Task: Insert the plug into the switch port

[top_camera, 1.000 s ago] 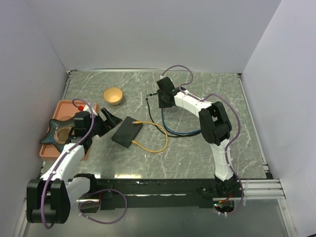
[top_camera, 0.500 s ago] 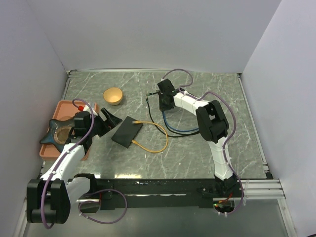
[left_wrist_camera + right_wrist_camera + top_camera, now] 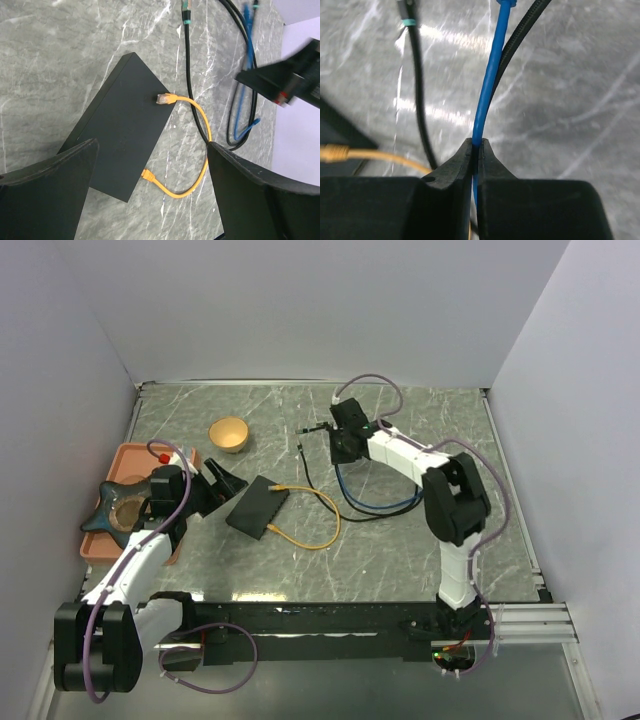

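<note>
Reaches over the far half of the marble table (image 3: 400,550) with the right arm, elbow folded high, wrist tipped down. Pinches a blue cable (image 3: 490,75) tight between the fingertips of the right gripper (image 3: 476,150), just beside a black cable (image 3: 415,75). Leans in low from the orange tray (image 3: 128,450) side with the left arm and holds the left gripper (image 3: 150,195) spread wide, gripping nothing, above the switch (image 3: 125,145). Shows that switch flat at mid-table, matte black, set at an angle between both arms. Bears one plug (image 3: 164,98) of a yellow cable (image 3: 176,195) loose on its top face. Meets the other yellow end at its side edge; cannot tell whether seated.
</note>
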`<state>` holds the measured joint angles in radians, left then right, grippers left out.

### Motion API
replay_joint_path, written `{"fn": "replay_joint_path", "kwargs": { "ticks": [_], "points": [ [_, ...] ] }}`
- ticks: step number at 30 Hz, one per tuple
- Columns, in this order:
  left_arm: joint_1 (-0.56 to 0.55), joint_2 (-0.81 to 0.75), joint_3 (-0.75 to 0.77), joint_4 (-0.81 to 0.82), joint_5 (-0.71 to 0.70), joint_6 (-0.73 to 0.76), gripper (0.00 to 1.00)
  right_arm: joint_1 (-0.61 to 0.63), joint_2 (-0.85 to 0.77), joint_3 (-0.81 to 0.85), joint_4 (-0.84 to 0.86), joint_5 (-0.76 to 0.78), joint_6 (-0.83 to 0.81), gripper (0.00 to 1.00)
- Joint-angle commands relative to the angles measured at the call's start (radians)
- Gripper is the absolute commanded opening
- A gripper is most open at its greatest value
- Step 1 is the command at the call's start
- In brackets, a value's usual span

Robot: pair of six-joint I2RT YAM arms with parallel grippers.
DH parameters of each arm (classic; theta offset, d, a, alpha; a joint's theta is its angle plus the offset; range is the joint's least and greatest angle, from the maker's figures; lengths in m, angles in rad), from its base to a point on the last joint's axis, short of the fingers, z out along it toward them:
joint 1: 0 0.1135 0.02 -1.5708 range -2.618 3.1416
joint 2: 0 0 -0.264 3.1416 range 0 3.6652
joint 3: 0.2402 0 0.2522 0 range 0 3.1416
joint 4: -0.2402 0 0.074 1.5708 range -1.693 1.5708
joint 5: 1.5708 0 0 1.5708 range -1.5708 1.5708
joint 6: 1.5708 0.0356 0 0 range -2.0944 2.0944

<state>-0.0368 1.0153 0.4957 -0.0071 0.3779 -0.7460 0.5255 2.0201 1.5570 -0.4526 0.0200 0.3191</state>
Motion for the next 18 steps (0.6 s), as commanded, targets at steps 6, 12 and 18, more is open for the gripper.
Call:
{"fn": "replay_joint_path", "kwargs": {
  "ticks": [6,12,18],
  "points": [
    [0.003,0.014,-0.013,0.061,0.047,-0.007,0.96,0.054,-0.238,-0.205,0.023,-0.089,-0.127,0.16],
    [0.003,0.009,-0.017,0.061,0.047,-0.004,0.96,0.188,-0.281,-0.319,-0.011,0.076,-0.209,0.26],
    [0.003,0.02,-0.023,0.073,0.061,-0.009,0.96,0.197,-0.279,-0.315,0.008,0.149,-0.184,0.65]
  ]
}}
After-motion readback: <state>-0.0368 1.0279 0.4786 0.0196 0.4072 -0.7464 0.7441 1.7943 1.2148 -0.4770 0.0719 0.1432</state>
